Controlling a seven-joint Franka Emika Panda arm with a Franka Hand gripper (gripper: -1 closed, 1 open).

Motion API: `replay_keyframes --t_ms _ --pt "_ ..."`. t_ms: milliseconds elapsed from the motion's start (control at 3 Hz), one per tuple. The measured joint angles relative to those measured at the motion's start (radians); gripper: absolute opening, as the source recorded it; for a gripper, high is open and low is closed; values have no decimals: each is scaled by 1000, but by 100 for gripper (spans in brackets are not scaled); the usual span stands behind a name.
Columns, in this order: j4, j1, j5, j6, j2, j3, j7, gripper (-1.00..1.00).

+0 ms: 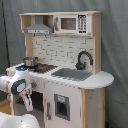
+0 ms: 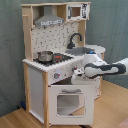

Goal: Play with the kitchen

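One gripper (image 2: pixel 76 76) hangs just before the kitchen (image 2: pixel 55 95) knob panel's front edge, above the oven door (image 2: pixel 66 102); finger state cannot be told.

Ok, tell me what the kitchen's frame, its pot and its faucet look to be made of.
The kitchen frame: likely painted white panels with pale bare-wood edges, matte, judging by the light tan trim on posts and top. The pot on the stovetop: apparently metal, with a silvery shiny surface. The faucet: black, curved, slightly glossy; plastic or painted wood, I can't tell which.
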Motion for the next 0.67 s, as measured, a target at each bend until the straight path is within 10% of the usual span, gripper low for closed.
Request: replay_keyframes --t_ms 667 --pt "41 7 0 -2 0 35 193 -100"
